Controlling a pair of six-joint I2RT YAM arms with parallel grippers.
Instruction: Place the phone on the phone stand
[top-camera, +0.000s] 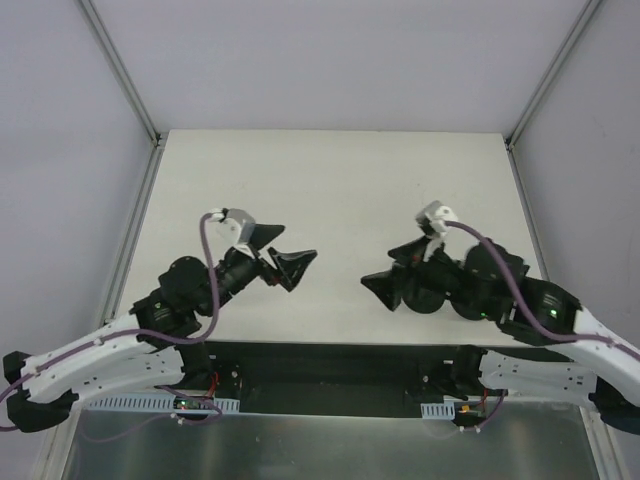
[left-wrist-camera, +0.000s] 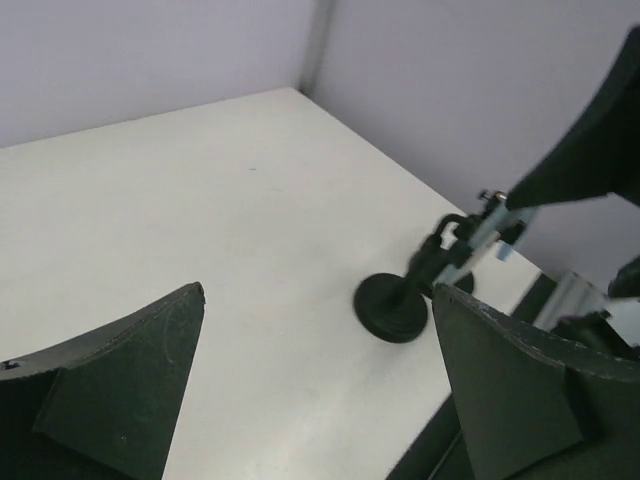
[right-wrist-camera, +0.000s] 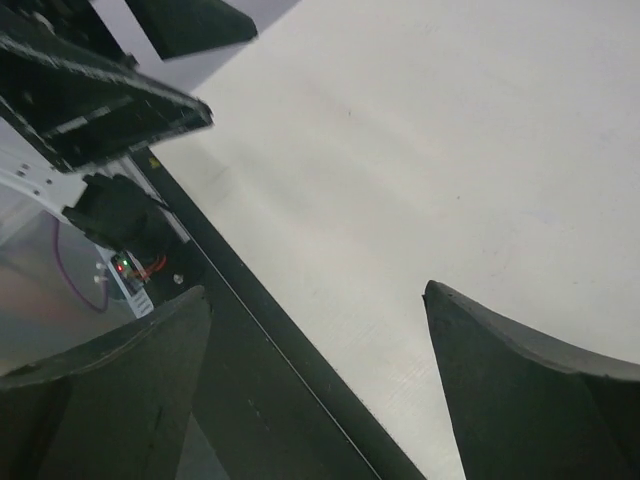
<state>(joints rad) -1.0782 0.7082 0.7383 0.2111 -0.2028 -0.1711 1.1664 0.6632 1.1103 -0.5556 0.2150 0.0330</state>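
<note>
The phone stand shows in the left wrist view: a black disc base (left-wrist-camera: 392, 310) on the white table, with a short post rising to a black clamp cradle (left-wrist-camera: 455, 240). A slim slab with a pale rim, the phone (left-wrist-camera: 490, 236), sits edge-on in the cradle. In the top view the right arm hides much of the stand. My left gripper (top-camera: 300, 242) (left-wrist-camera: 320, 290) is open and empty, pointing right toward the stand from a short distance. My right gripper (top-camera: 376, 265) (right-wrist-camera: 318, 290) is open and empty, held well above the table.
The white table (top-camera: 330, 180) has grey walls at the back and both sides. A black strip (right-wrist-camera: 270, 380) with wiring runs along the table's front edge. My left gripper's black fingers show at the upper left of the right wrist view.
</note>
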